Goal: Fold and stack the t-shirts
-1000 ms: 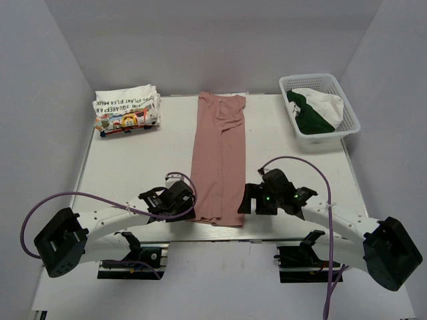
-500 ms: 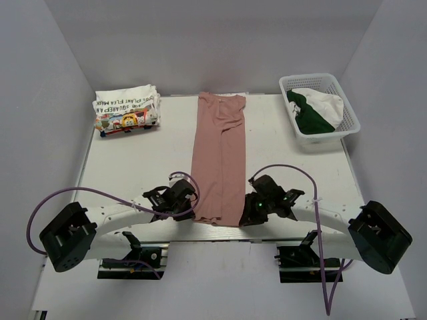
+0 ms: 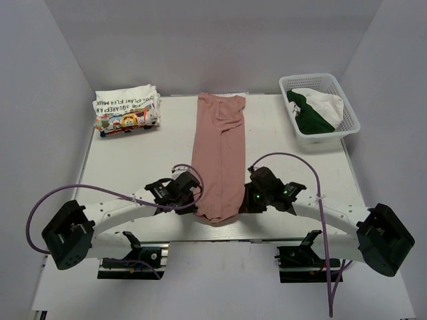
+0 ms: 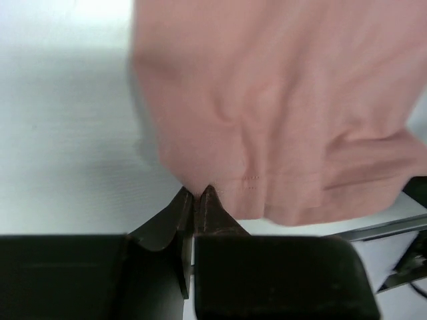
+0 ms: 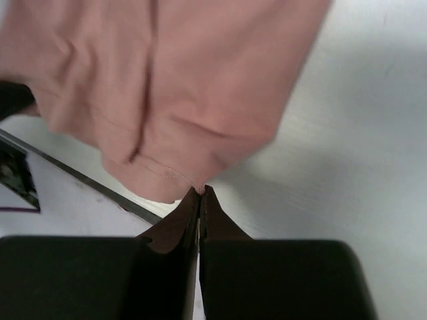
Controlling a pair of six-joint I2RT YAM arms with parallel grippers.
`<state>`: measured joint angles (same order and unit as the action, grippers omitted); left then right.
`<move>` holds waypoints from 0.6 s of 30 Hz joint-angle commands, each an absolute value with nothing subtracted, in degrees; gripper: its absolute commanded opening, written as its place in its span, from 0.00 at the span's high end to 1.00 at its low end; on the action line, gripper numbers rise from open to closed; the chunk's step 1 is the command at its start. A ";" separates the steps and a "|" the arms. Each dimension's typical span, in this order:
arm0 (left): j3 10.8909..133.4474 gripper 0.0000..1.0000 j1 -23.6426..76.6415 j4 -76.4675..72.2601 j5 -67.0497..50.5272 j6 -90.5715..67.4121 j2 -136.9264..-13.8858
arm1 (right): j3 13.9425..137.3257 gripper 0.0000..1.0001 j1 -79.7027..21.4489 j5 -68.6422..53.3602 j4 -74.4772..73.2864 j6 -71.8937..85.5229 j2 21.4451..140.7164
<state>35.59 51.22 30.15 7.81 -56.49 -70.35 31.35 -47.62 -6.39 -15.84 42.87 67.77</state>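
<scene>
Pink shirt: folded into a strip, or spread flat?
Folded lengthwise only: the pink shirt lies as a long narrow strip, no sleeves showing. The left gripper and right gripper pinch its near hem corners; no crosswise fold yet.

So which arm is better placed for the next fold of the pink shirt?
Neither alone. The left gripper and right gripper each pinch a near hem corner of the pink shirt, so both are probably best lifting together toward the collar.
</scene>
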 commanded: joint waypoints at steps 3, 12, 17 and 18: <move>46.39 1.00 49.49 34.01 12.74 -54.76 -74.78 | 38.93 1.00 -46.23 2.72 -16.09 39.99 69.34; 68.26 1.00 39.57 42.09 18.19 -52.65 -90.77 | 50.00 1.00 -40.35 8.16 -12.75 35.25 77.15; 74.96 1.00 36.22 37.63 17.23 -46.68 -95.00 | 56.94 1.00 -37.00 9.05 -10.81 33.58 82.25; 77.93 1.00 35.43 37.62 16.62 -44.67 -95.79 | 58.00 1.00 -35.61 8.88 -10.64 32.79 83.05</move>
